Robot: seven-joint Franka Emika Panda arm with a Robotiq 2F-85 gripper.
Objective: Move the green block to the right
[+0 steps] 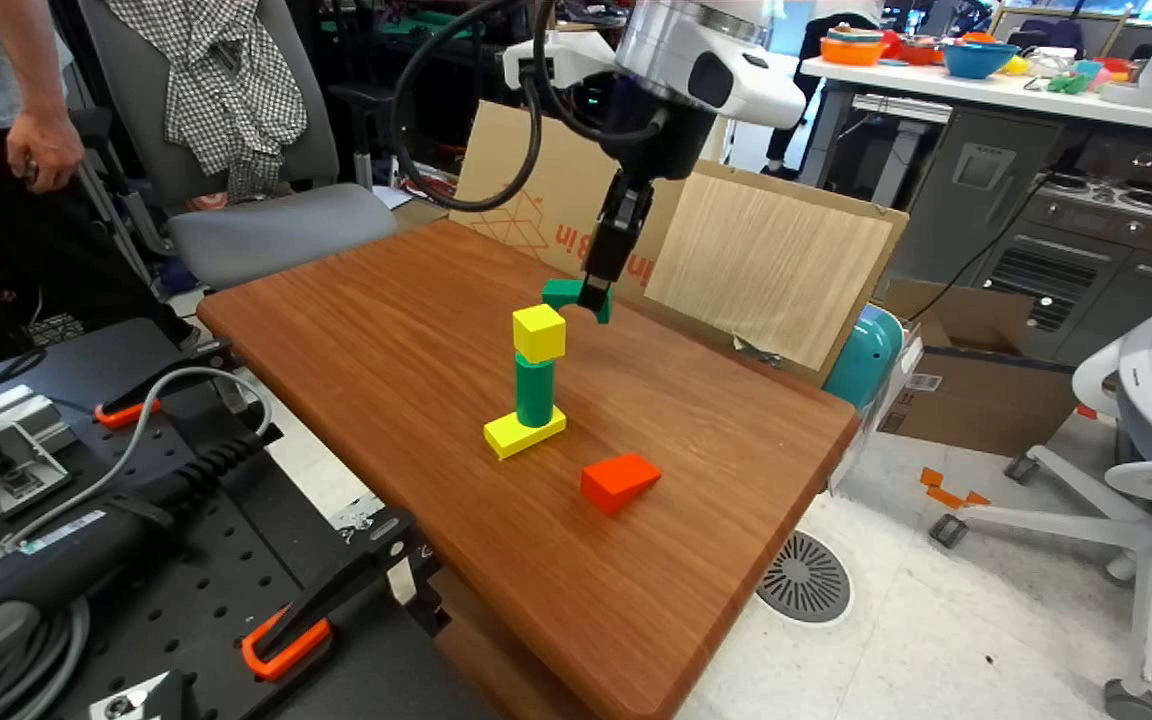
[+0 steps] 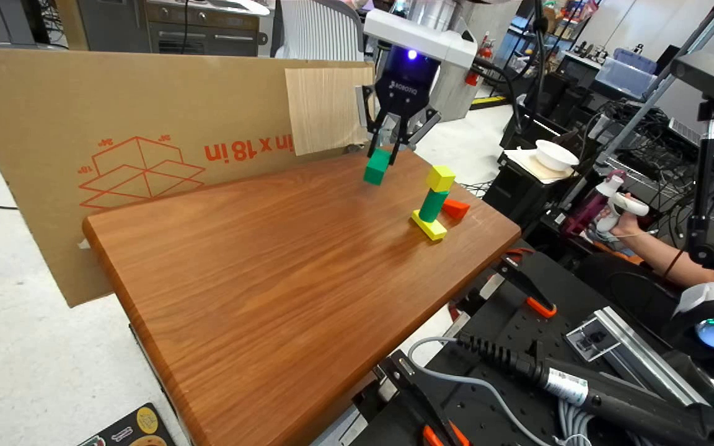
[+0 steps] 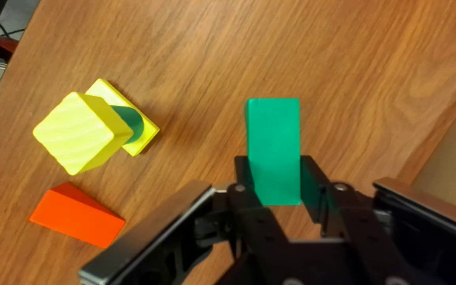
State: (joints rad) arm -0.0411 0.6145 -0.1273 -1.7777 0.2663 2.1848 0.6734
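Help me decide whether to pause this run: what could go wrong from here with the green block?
The gripper seems to hold the green block nearer one end, so it might tilt or slip. The yellow cube stands on a green cylinder, itself on a yellow slab; a sideways bump could topple them.

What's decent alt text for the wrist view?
Black jaws grip a green block just right of center, with a wood-grain tabletop behind. At left, a yellow cube tops a partly hidden green cylinder on a yellow slab; lower in the picture lies a red-orange wedge. Brown cardboard shows at the right edge.
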